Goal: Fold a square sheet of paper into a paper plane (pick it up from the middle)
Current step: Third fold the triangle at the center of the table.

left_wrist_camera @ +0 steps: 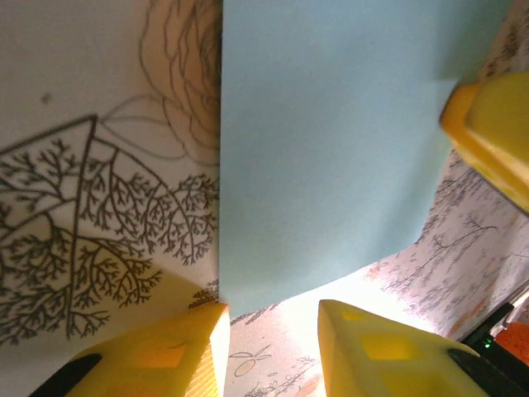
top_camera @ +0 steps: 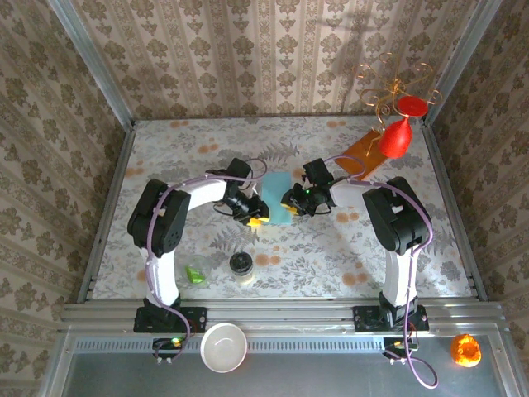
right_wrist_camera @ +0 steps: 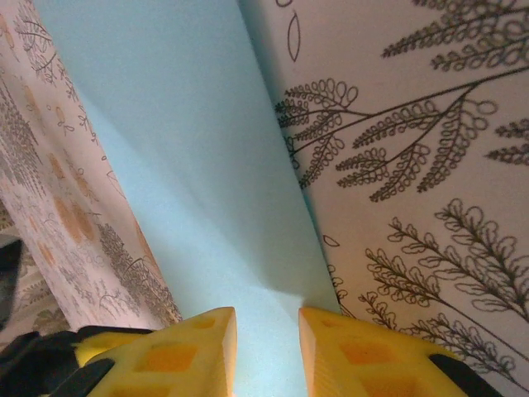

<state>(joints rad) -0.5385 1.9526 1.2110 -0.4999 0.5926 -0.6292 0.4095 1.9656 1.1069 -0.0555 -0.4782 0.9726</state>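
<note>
Square sheet of paper [top_camera: 275, 194] is seen at mid-worktop [top_camera: 331, 248], between both claws. Left claw [left_wrist_camera: 271, 308] is set narrowly open just short of a corner of the sheet, with nothing gripped. Right claw [right_wrist_camera: 266, 314] is likewise narrowly parted, the sheet visible through its gap, not pinched. An orange-brown sheet [top_camera: 364, 153] is noted beyond, far right.

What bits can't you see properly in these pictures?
- Top view: the blue paper has both side edges hidden under the left claw and right claw.
- Left wrist view: the paper's far end is cut off by the picture's top edge.
- Right wrist view: the paper runs off the bottom edge between the fingers, so any touch is unclear.
- Top view: the green thing is too small to name.
</note>
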